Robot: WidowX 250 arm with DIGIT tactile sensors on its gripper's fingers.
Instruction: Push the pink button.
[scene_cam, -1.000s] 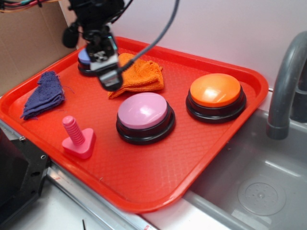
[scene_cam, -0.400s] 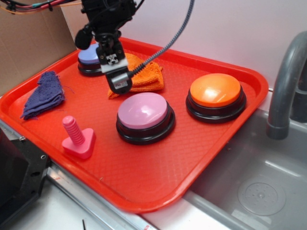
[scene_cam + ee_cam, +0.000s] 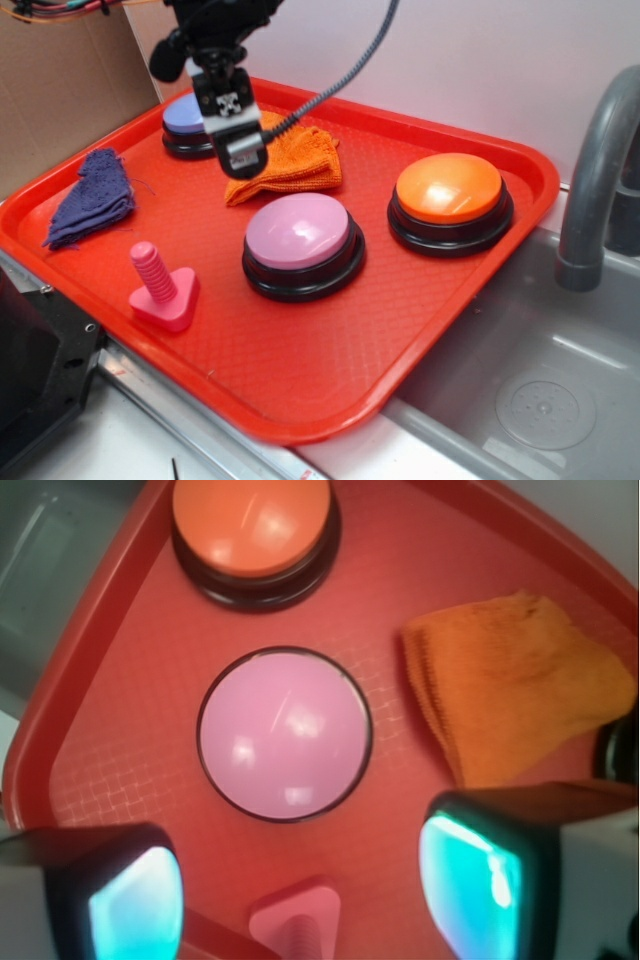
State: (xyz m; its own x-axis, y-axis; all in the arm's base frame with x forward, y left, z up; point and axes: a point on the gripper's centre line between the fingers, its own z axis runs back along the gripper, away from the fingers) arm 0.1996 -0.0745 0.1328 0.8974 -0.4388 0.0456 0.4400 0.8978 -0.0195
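The pink button [image 3: 298, 230] is a glossy pale pink dome on a black ring, near the middle of the red tray [image 3: 330, 375]. My gripper [image 3: 243, 160] hangs in the air to its left, over the bare tray between it and the peg. It is open and holds nothing. In the wrist view the pink button [image 3: 284, 733] lies ahead of the gripper [image 3: 300, 900]. Both turquoise pads [image 3: 468, 875] stand wide apart, low in the frame, well short of the dome.
An orange dome button [image 3: 448, 190] sits at the tray's right, a lavender-blue one [image 3: 183, 120] at the back left behind the arm. A pink threaded peg [image 3: 160, 285] stands at the front left, a purple cloth [image 3: 92, 195] further left. A grey sink [image 3: 530, 390] and faucet [image 3: 590, 170] lie to the right.
The gripper has barely moved. It stays open. Nothing on the tray has moved.
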